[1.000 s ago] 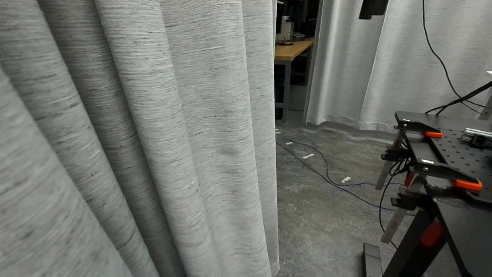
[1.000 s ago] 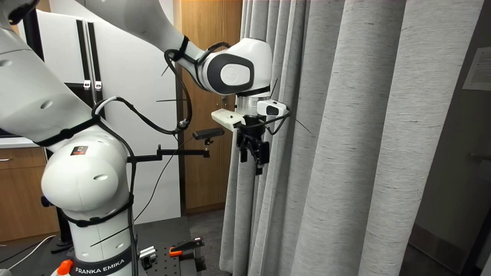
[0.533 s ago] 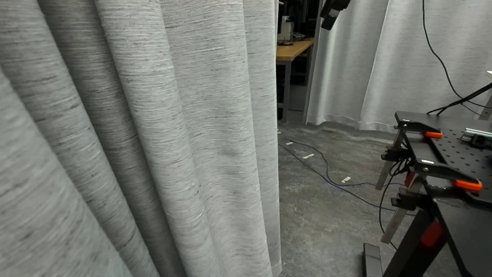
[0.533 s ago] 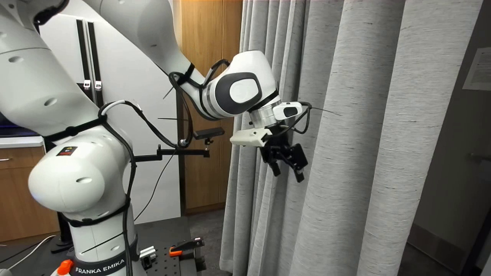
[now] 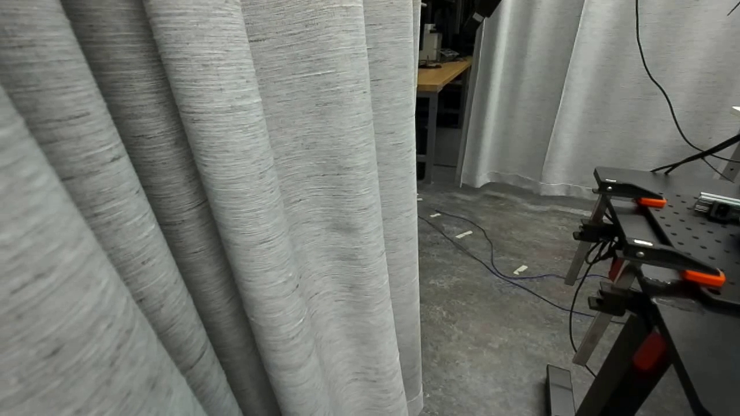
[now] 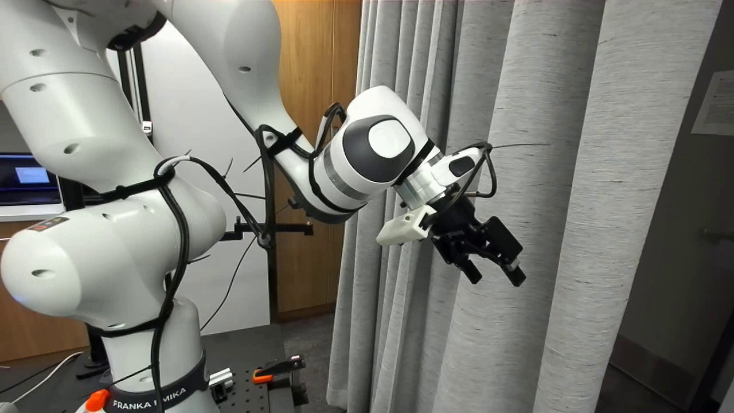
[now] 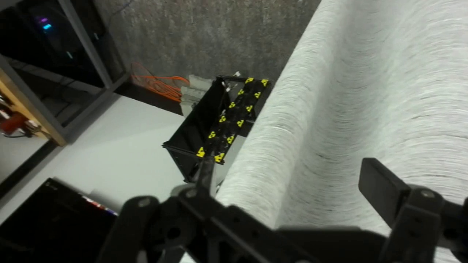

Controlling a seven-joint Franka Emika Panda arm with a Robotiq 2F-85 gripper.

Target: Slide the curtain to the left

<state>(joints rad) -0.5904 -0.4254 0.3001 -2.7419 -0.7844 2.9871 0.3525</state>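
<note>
The curtain, light grey and finely streaked, hangs in deep vertical folds across the near left of the scene in an exterior view. Its right edge stands beside the grey floor. Farther off hang a paler white curtain and, left of that, a wood-topped bench. At the near right is a black perforated tabletop with two orange-ended clamps, and thin blue cables lie on the floor left of it.

In an exterior view the robot arm reaches in from the left, and the grey curtain takes up much of the right half. The gripper tilts down to the right in front of the folds, its fingers spread well apart, with no grip on the cloth. A wooden cabinet stands on the far side, left of the folds; a sheet of paper shows at the far right.

In the wrist view a pale fold runs up between the fingers as seen from there, though with the blur I cannot tell whether either finger touches it. Left of the fold, farther off, are a black bin with yellow marks and a loose orange cable.
</note>
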